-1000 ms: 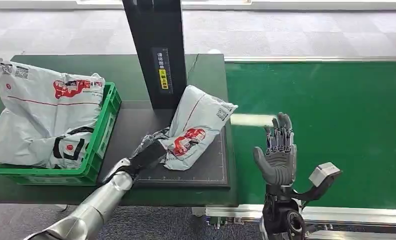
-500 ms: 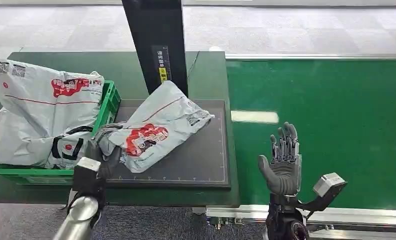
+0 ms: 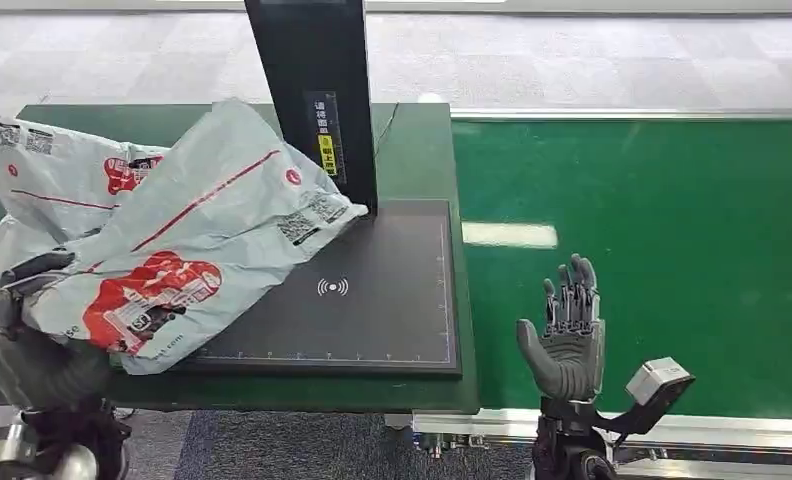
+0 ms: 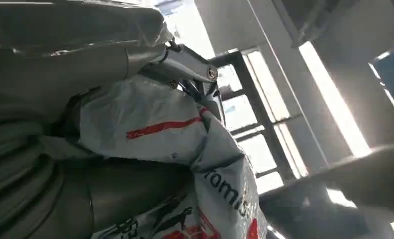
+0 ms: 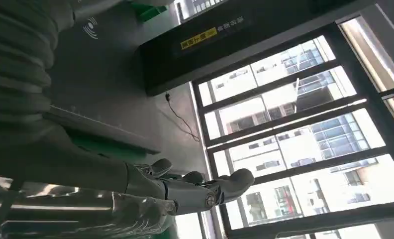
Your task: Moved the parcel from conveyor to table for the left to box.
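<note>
Parcel (image 3: 187,250) lifted by left robot hand (image 3: 32,330), over the table's (image 3: 412,150) left side.
Soft, light, slippery poly bag, sagging; best gripped at a bunched corner. Right robot hand (image 3: 564,335) spread, holding nothing.

left hand (image 4: 60,149) gripping parcel (image 4: 150,124), windows (image 4: 264,99)
</note>
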Controlling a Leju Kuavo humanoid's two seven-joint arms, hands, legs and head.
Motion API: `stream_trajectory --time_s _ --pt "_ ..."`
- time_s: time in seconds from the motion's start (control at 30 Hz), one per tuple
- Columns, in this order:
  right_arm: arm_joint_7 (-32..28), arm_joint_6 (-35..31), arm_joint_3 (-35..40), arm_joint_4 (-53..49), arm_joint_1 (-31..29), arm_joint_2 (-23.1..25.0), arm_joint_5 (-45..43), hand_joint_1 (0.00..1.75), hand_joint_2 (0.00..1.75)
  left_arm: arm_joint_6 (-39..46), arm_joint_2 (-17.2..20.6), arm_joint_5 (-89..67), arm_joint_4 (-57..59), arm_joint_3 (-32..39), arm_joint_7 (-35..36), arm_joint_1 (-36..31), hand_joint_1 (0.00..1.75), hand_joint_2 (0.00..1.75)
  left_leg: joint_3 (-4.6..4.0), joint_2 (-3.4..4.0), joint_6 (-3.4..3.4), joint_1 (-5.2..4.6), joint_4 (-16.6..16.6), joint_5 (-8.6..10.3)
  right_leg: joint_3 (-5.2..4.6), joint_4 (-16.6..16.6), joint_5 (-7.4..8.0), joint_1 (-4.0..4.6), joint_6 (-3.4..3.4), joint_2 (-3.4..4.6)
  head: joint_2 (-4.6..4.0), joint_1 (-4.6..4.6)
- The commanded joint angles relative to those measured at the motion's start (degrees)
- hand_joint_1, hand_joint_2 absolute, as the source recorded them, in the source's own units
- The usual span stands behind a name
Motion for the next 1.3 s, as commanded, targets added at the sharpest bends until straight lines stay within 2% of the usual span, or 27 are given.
stream_trajectory --time_s 0.03,0.1,0.17,0.5,0.73,1.17,1.2,1.3 --pt "1.2 1.0 -1.2 0.7 -1.4 0.9 0.5 0.00 1.75 -0.1 1.1 -3.8 15.1 15.5 7.8 -10.8 1.75 1.75 0.07 -0.06 0.00 -0.03 -0.1 0.06 0.05 0.0 0.02 -0.02 -0.02 -0.06 0.00 -0.02" --pt "1.4 1.3 -0.9 1.3 -1.8 0.8 0.5 0.00 1.75 0.8 3.2 -6.6 22.2 17.3 10.6 -13.8 1.75 1.75 0.11 -0.08 0.00 -0.02 -0.1 0.08 0.10 0.0 0.02 -0.01 -0.02 -0.07 0.00 0.00" --pt "1.5 1.3 -0.5 2.1 -2.4 0.5 0.5 0.00 1.75 0.6 5.7 -6.7 29.5 18.7 9.8 -17.5 1.75 1.75 0.18 -0.10 -0.01 -0.02 -0.2 0.12 0.15 -0.1 0.04 -0.01 -0.03 -0.09 0.00 0.00" --pt "1.7 1.6 0.0 2.6 -3.0 0.4 0.1 0.00 1.75 2.4 11.5 -11.8 46.3 22.5 13.5 -24.3 1.75 1.75 0.12 -0.01 0.01 0.03 -0.1 0.07 0.11 0.0 0.02 0.04 -0.02 -0.01 0.00 0.00" --pt "2.2 1.7 0.0 2.5 -2.9 0.4 -0.1 0.00 1.75 2.1 11.7 -11.7 47.0 25.3 13.2 -22.2 1.75 1.75 0.16 0.05 0.02 0.03 -0.2 0.08 0.14 -0.1 0.04 0.04 -0.02 0.05 0.00 0.02" --pt "2.4 1.8 0.0 2.5 -3.0 0.5 -0.1 0.00 1.75 2.3 11.6 -12.1 46.7 25.5 14.2 -22.0 1.75 1.75 0.08 0.00 0.02 0.05 -0.1 0.07 0.08 -0.1 0.03 0.06 -0.01 0.00 0.00 0.02" --pt "2.6 1.8 -0.1 2.6 -3.1 0.5 -0.1 0.00 1.75 3.1 11.3 -12.3 46.3 25.7 14.2 -21.9 0.00 1.75 0.03 0.00 0.02 0.03 -0.1 0.06 0.03 0.0 0.02 0.04 -0.01 -0.01 0.00 0.02" --pt "2.7 1.7 -0.4 3.1 -3.4 0.6 0.0 0.00 1.75 2.2 7.9 -9.8 36.3 25.0 11.4 -17.5 0.00 1.75 0.05 0.00 0.02 0.04 -0.1 0.06 0.06 -0.1 0.03 0.05 0.00 0.00 0.00 0.02"
